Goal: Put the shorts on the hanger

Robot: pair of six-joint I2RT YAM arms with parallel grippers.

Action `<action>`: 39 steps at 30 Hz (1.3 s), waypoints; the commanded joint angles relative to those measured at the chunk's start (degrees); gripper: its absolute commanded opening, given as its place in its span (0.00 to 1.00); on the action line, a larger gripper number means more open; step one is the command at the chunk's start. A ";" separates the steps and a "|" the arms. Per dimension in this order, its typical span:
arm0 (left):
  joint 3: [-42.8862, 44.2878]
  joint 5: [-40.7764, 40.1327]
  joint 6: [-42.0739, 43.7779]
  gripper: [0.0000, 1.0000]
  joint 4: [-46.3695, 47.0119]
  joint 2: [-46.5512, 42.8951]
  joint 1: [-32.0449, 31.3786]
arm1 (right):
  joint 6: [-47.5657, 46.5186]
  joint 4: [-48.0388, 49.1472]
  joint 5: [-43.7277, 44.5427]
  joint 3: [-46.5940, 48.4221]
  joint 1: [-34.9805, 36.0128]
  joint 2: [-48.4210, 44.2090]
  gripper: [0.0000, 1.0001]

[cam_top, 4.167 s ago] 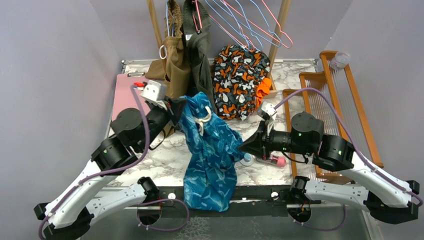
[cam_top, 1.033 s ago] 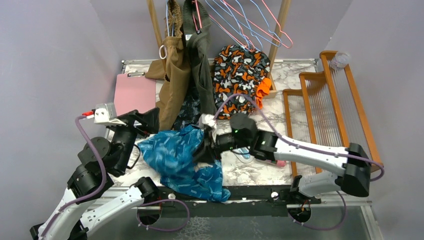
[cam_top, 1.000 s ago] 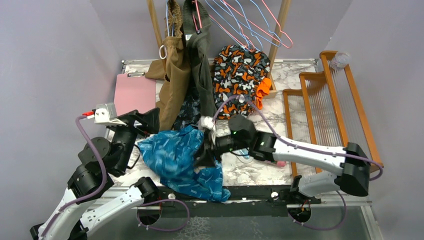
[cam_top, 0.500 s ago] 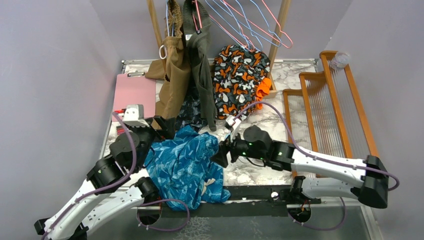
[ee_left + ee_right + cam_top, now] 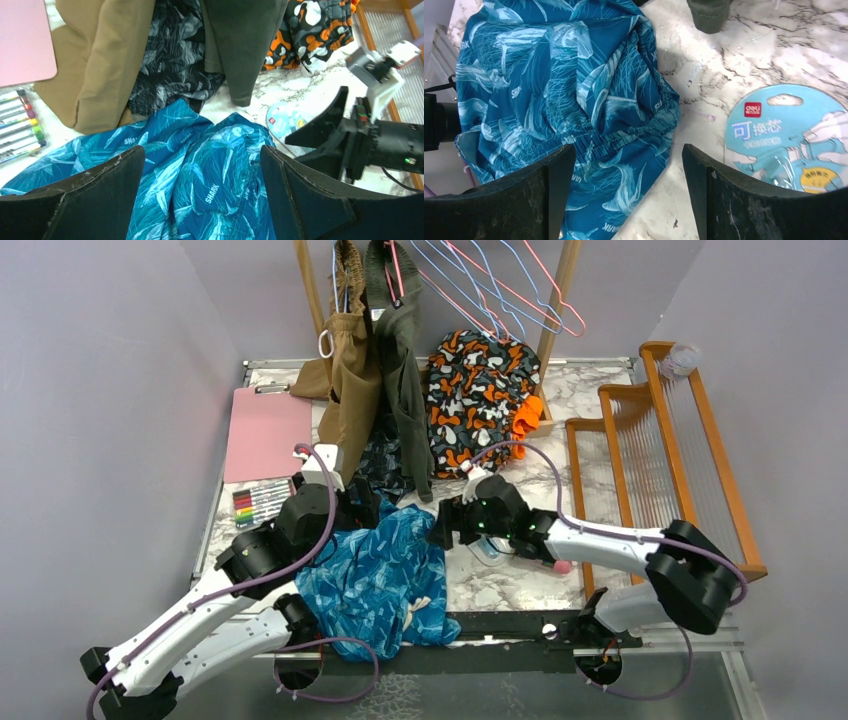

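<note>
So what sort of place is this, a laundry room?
Probably a robotics test booth staged like a closet: left arm and right arm bolted to a marble-look table, grey walls, wire hangers over hanging garments.

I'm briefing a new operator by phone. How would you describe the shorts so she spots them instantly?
Find the marble table, then its near edge left of centre. The shorts lie crumpled there: the only shiny teal-blue garment, unlike the tan garment, olive garment and orange blotch-patterned garment behind.
</note>
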 commanded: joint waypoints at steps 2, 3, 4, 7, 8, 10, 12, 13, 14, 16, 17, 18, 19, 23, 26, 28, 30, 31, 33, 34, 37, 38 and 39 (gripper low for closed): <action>-1.37 3.12 -3.61 0.87 -1.38 -1.72 -0.14 | 0.65 7.75 -7.08 2.32 -1.07 6.97 0.81; -1.58 3.41 -3.75 0.87 -1.41 -1.93 -0.13 | 0.59 8.22 -7.61 2.51 -1.18 8.03 0.80; -1.80 3.64 -3.85 0.87 -1.41 -2.16 -0.15 | 0.40 8.68 -8.09 2.73 -1.27 8.96 0.80; -2.23 4.25 -4.23 0.88 -1.48 -2.52 -0.12 | -0.05 9.57 -9.10 3.60 -1.41 11.53 0.76; -2.44 4.33 -4.33 0.87 -1.50 -2.60 -0.17 | -0.17 9.87 -9.51 3.94 -1.49 12.27 0.72; -2.45 4.36 -4.34 0.87 -1.72 -2.60 -0.18 | -0.20 10.24 -9.86 4.69 -1.55 13.56 0.64; -2.30 4.16 -4.30 0.87 -1.89 -2.59 -0.21 | -0.20 10.34 -9.90 5.44 -1.82 14.38 0.53; -2.18 4.05 -4.19 0.88 -1.93 -2.62 -0.15 | -0.20 10.34 -9.83 5.73 -1.95 14.56 0.48; -2.00 3.98 -4.02 0.88 -2.02 -2.66 -0.15 | -0.14 10.36 -9.73 5.93 -2.17 14.50 0.43; -1.76 3.84 -3.71 0.88 -2.03 -2.56 -0.14 | -0.18 10.48 -9.67 6.08 -2.62 13.88 0.31; -1.72 3.66 -3.58 0.88 -2.03 -2.54 -0.13 | -0.32 10.53 -9.57 6.09 -2.91 13.46 0.25; -1.70 3.65 -3.53 0.88 -2.03 -2.44 -0.17 | -0.36 10.24 -9.38 5.99 -3.13 12.80 0.17; -1.69 3.60 -3.32 0.88 -2.03 -2.43 -0.19 | -0.38 9.58 -8.84 5.99 -3.39 12.01 0.05; -1.80 3.76 -2.94 0.88 -2.05 -2.29 -0.20 | -0.78 5.68 -5.08 5.73 -4.07 5.17 0.01; -1.92 3.96 -2.64 0.88 -1.95 -2.05 -0.12 | -2.42 1.49 -1.69 5.73 -4.48 -1.20 0.01; -2.12 3.90 -2.61 0.88 -1.94 -1.70 -0.13 | -4.09 -0.13 -1.71 5.44 -4.73 -3.91 0.01; -2.38 3.90 -2.70 0.88 -1.73 -1.29 -0.13 | -5.54 -1.15 -5.34 5.38 -5.46 -3.72 0.20; -2.55 4.09 -2.67 0.88 -1.54 -1.04 -0.16 | -5.99 -1.24 -7.37 5.26 -5.59 -2.97 0.35; -2.78 4.67 -2.92 0.88 -1.31 -0.50 -0.11 | -5.98 1.19 -10.96 3.76 -5.59 -1.49 0.56; -2.87 4.88 -3.02 0.88 -1.12 -0.22 -0.17 | -5.53 3.49 -12.33 2.62 -5.59 -0.87 0.62; -2.93 5.94 -3.11 0.88 -1.08 0.18 -0.13 | -4.76 10.85 -14.35 -0.71 -5.59 0.88 0.75; -2.94 6.23 -3.12 0.88 -1.11 0.21 -0.20 | -4.83 12.44 -14.73 -1.14 -5.59 1.69 0.77; -2.94 6.56 -3.04 0.88 -1.19 0.23 -0.18 | -5.04 13.98 -15.06 -1.41 -5.59 2.73 0.79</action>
